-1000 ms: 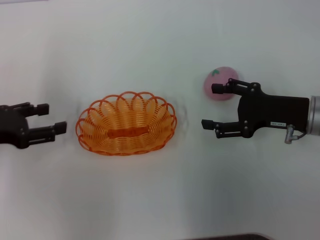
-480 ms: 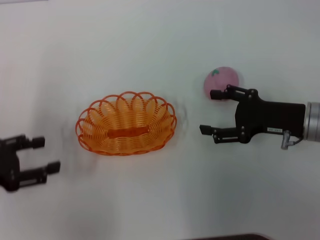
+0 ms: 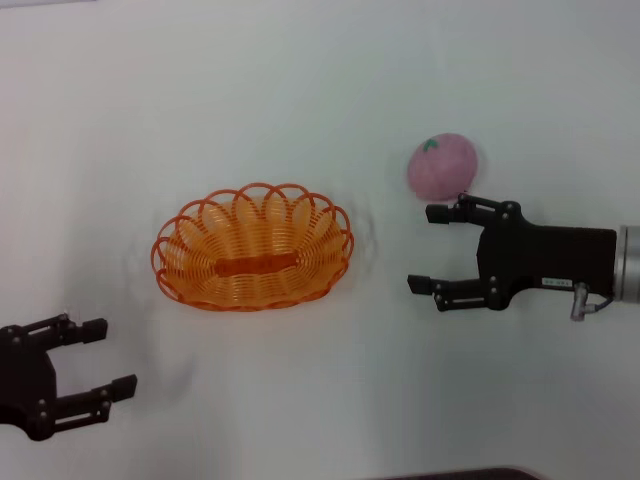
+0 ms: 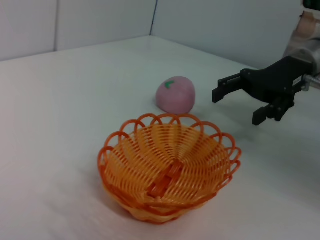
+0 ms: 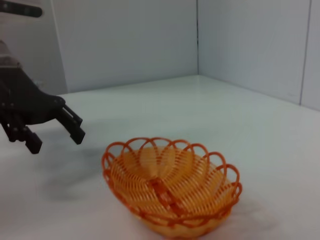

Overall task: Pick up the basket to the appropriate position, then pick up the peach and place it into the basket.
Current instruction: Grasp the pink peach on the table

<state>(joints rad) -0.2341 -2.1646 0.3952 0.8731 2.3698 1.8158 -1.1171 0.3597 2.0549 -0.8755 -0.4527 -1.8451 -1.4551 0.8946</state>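
The oval orange looped-wire basket [image 3: 252,247] sits upright on the white tabletop [image 3: 300,400], empty. The round pink toy peach [image 3: 441,166] lies to its right, apart from it. The right end effector [image 3: 424,248] hovers just below the peach, fingers spread wide, holding nothing. The left end effector [image 3: 108,355] hangs spread wide near the left edge. Only the left wrist view shows the peach [image 4: 175,94] beyond the basket; the right wrist view shows only the basket [image 5: 171,186] and the far end effector.
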